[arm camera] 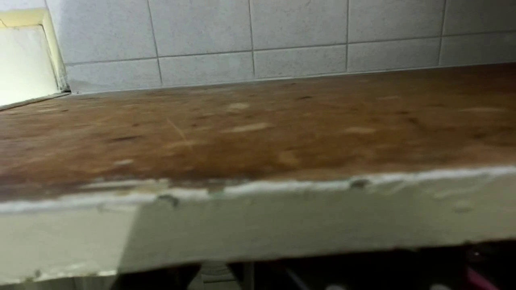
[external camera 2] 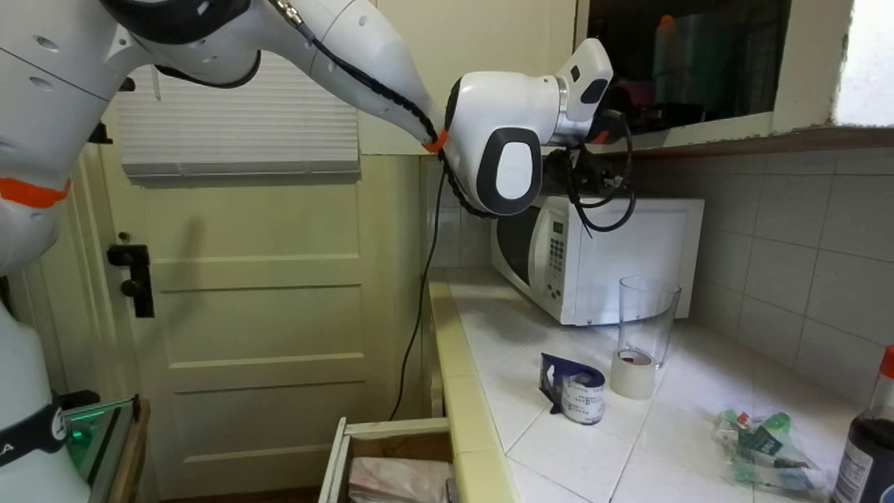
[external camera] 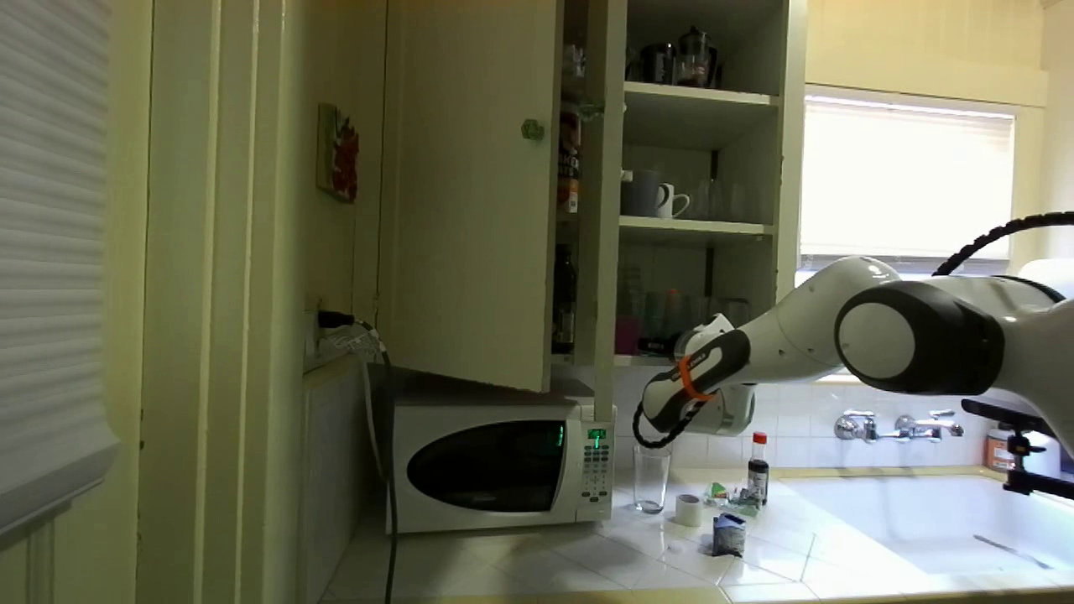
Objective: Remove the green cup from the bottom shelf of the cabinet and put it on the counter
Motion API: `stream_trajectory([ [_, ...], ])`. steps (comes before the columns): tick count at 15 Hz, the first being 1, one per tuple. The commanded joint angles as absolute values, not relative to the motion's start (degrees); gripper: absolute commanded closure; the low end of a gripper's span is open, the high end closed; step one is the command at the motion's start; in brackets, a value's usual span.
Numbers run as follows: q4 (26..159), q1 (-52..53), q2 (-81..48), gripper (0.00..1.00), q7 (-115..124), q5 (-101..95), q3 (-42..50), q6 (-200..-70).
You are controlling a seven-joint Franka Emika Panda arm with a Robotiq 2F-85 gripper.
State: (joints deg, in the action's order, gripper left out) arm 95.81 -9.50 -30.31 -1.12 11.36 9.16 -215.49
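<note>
in an exterior view, gripper [external camera 2: 590,175] near cabinet [external camera 2: 814,70], upper right; mostly hidden, can't tell if spread or closed. greenish cup [external camera 2: 704,59] inside; glass [external camera 2: 647,318] on tabletop [external camera 2: 559,454], lower right.

White microwave [external camera: 487,466], tall clear glass [external camera: 651,482], tape roll [external camera: 688,511], red-capped bottle [external camera: 758,480], white sink [external camera: 889,512]

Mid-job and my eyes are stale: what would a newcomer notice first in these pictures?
Probably the white robot arm, jutting in front of the open cabinet in an exterior view. Next, the microwave on the counter, its display glowing green. In the wrist view, a scuffed brown board stretches across the middle.
</note>
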Motion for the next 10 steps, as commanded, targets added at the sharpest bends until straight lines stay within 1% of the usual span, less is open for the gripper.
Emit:
stream_trajectory([
  [1,96.5,-8.0,-30.4,0.49,-3.0,12.9,10.0,-216.7],
  [6,106.0,-6.0,-25.1,0.49,-4.9,13.2,9.8,-223.8],
  [10,116.8,-4.5,-19.2,0.49,-7.8,20.4,10.1,-232.7],
])
